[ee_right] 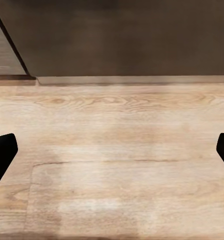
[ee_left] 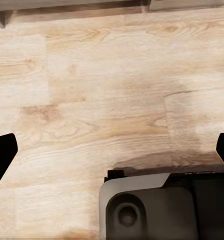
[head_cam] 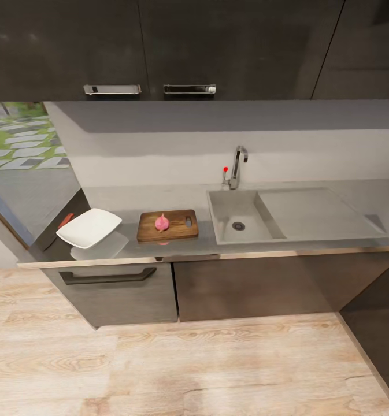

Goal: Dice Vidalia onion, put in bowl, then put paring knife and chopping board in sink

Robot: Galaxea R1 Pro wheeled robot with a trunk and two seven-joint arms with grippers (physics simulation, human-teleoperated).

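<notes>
Pink onion (head_cam: 162,222) sits on the chopping board (head_cam: 177,231), not in the sink (head_cam: 229,214); the red-handled paring knife (head_cam: 65,221) lies left of the bowl (head_cam: 90,227). Both sets of fingers, spread wide, hang over the floor (head_cam: 188,370), well short of the surface (head_cam: 310,245).

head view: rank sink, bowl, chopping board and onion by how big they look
1. sink, drainboard included, by far the largest.
2. bowl and chopping board: they look about alike, so no ranking between them.
3. onion, the pink thing on the board, smallest.
</notes>
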